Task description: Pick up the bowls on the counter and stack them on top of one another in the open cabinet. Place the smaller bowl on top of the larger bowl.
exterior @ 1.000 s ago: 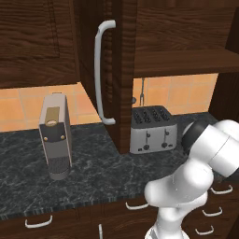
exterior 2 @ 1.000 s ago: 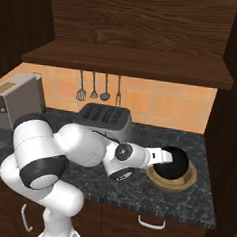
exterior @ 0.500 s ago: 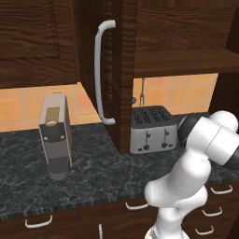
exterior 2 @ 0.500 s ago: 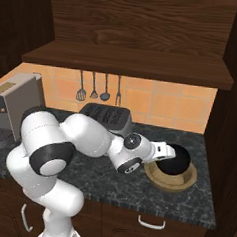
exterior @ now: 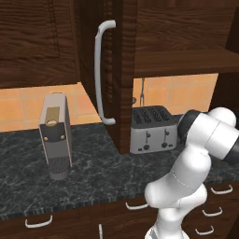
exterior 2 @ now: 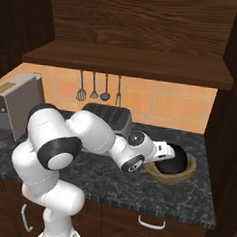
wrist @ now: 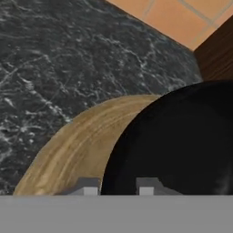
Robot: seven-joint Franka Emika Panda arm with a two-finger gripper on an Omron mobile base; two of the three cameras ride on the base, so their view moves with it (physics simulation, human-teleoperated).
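On the counter [exterior 2: 106, 182] at the right, the smaller bowl [exterior 2: 175, 162], glossy black, sits inside the larger tan bowl [exterior 2: 170, 179]. My gripper [exterior 2: 168, 153] reaches in low from the left, at the black bowl's near rim. In the hand view the black bowl [wrist: 182, 145] rests in the tan bowl [wrist: 68, 150], and my gripper [wrist: 117, 187] has one tip on either side of the black rim, slightly apart. The open cabinet's door [exterior: 122, 79] with its pale handle [exterior: 102, 74] stands ajar, its shelf [exterior: 186, 60] above the counter.
A silver toaster [exterior 2: 106, 117] stands just behind my forearm. A coffee machine [exterior: 56, 137] sits at the left of the counter. Utensils [exterior 2: 98, 86] hang on the tiled wall. A dark wood side wall [exterior 2: 233, 123] rises right of the bowls. Drawers with pale handles [exterior 2: 151, 223] lie below.
My arm has risen slightly. The black bowl has risen slightly too.
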